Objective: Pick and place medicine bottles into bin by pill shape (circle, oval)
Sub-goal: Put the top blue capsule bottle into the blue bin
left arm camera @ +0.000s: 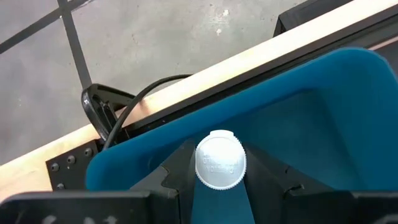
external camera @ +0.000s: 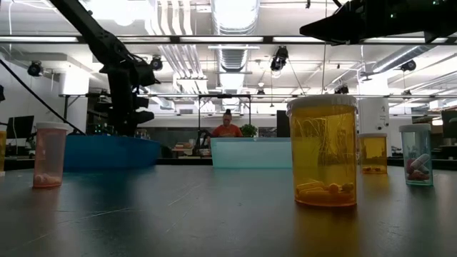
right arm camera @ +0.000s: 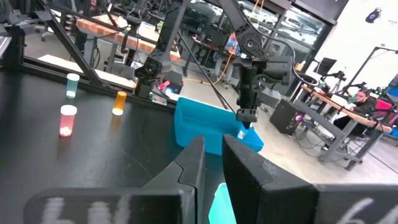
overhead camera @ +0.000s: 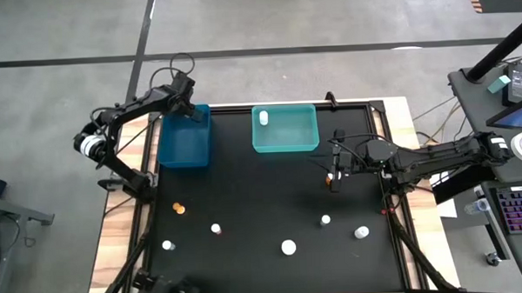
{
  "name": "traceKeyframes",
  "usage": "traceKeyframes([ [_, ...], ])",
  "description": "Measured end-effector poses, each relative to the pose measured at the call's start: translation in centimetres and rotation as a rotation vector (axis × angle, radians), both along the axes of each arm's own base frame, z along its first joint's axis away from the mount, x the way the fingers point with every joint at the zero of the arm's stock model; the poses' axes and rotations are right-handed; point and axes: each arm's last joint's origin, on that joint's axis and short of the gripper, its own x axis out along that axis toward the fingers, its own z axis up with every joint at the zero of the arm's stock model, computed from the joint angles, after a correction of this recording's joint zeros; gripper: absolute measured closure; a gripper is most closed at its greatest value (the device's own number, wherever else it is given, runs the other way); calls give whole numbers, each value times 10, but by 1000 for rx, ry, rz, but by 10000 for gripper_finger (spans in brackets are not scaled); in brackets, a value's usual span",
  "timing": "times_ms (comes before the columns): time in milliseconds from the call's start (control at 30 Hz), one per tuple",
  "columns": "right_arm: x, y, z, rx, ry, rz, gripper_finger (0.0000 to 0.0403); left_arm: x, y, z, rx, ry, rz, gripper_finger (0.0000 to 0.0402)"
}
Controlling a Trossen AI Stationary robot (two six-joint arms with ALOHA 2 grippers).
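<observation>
Medicine bottles are standing scattered along the near part of the black surface (overhead camera: 245, 190): an amber bottle (overhead camera: 178, 208) near the left, four white-capped ones (overhead camera: 216, 228) (overhead camera: 167, 245) (overhead camera: 288, 247) (overhead camera: 325, 220) across the middle, and a clear bottle (overhead camera: 361, 233) toward the right. One more bottle (overhead camera: 263, 118) is lying inside the teal bin (overhead camera: 285, 144) at the far edge. The left tool (left arm camera: 219, 186) is hanging over the far end of the blue bin (overhead camera: 184, 149), its fingers (left arm camera: 171, 171) closing on a white-capped bottle (left arm camera: 220, 160). The right tool (overhead camera: 333, 180) is hovering above the right side of the surface, near the teal bin, its fingers (right arm camera: 189, 165) sitting almost together and gripping nothing that shows.
</observation>
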Motion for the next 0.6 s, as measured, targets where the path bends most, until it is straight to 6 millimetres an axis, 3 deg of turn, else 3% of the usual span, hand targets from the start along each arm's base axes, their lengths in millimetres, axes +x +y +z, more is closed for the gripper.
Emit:
traceKeyframes([
  [267,0,0,0,0,-1,0,355,4,0,0,14,-13,-6,309],
  [600,0,0,0,-6,-1,0,355,5,0,-3,-1,-17,11,269],
])
